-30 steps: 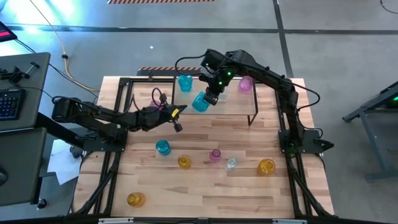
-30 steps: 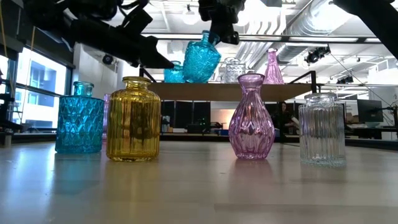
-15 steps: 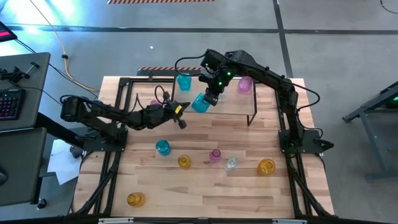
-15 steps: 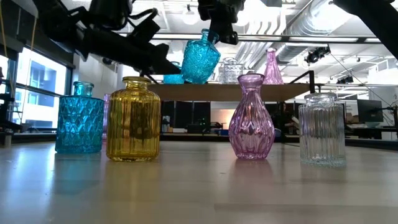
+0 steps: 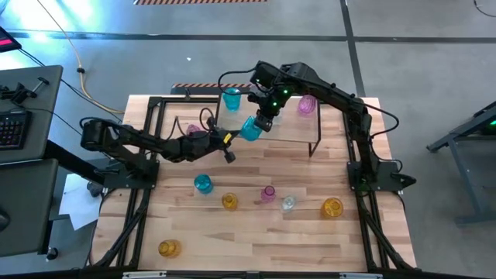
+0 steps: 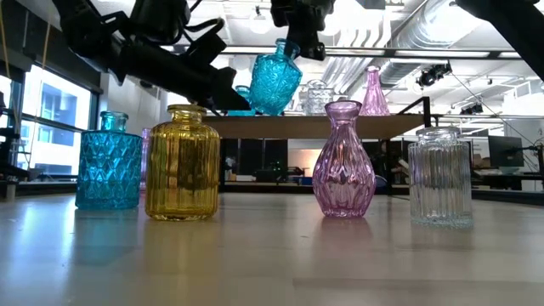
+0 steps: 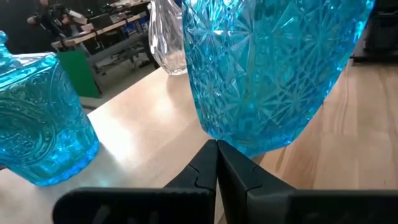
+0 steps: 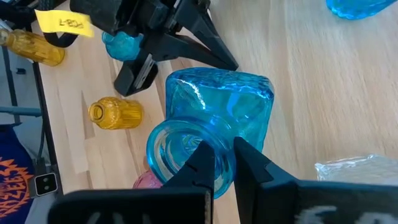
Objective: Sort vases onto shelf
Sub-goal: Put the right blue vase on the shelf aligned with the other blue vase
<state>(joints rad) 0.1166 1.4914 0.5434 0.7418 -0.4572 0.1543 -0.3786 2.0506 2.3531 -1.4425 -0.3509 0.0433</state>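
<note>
While tilted and lifted clear of the board, teal cut-glass vase (image 5: 250,128) hanging at front edge of shelf (image 5: 298,130), neck up. Gripped by the rim in right tool (image 8: 217,163), fingers pinched across the mouth, one inside, one outside. Just off the vase's lower body: left tool (image 5: 229,156), clenched on nothing, tips pressed together and pointing sideways at the vase base; touching or a hair apart, cannot tell. On the shelf behind the vase: second teal vase (image 5: 231,101), clear vase (image 6: 316,95), pink vase (image 5: 307,105) toward the far end. Below the shelf, on the wooden surface (image 5: 256,240), standing in a loose row: squat teal vase (image 5: 202,184), amber jar (image 5: 229,201), pink bud vase (image 5: 268,193), clear ribbed jar (image 5: 288,203), amber vase (image 5: 332,207). Well apart from the shelf, near the surface's front left corner: another amber vase (image 5: 168,248).
</note>
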